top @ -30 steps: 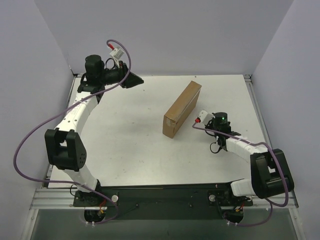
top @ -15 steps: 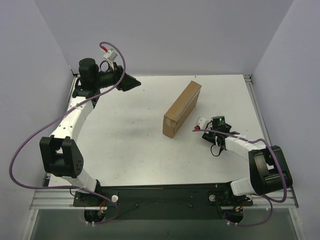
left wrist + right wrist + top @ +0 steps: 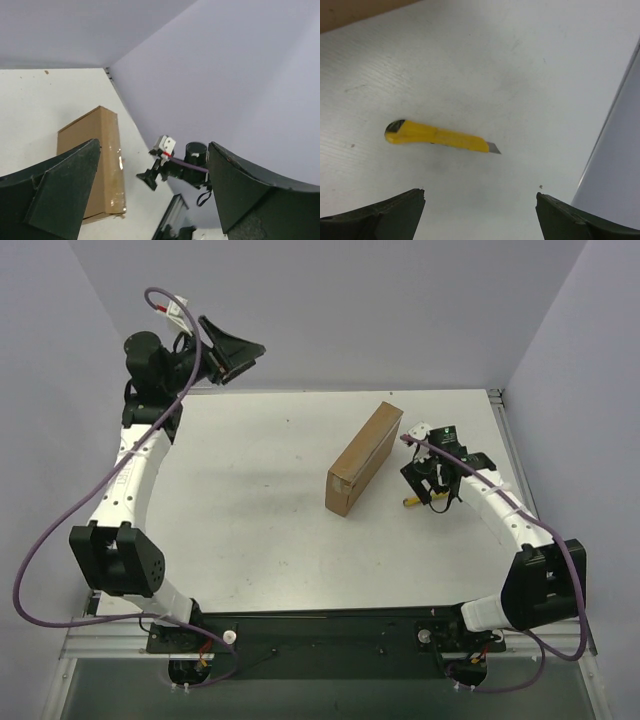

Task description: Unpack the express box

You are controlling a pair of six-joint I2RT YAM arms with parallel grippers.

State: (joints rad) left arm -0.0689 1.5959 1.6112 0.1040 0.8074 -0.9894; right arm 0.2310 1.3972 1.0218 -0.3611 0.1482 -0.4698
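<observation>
The express box (image 3: 364, 459) is a shut brown cardboard box lying on its long side in the middle right of the table; it also shows in the left wrist view (image 3: 95, 160). My left gripper (image 3: 243, 350) is raised at the back left, far from the box, open and empty (image 3: 155, 200). My right gripper (image 3: 430, 486) hangs just right of the box, open and empty (image 3: 480, 220). Only a brown edge of the box (image 3: 350, 10) shows at the top left of the right wrist view.
A yellow utility knife (image 3: 437, 135) with its blade out lies loose on the white table beneath my right gripper, also seen from above (image 3: 411, 501). Grey walls close in the back and both sides. The table's metal rail (image 3: 510, 455) runs along the right edge.
My left arm swung up and back toward the left corner. My right gripper rose a little beside the box, and the yellow knife now lies free below it. Both jaws widened.
</observation>
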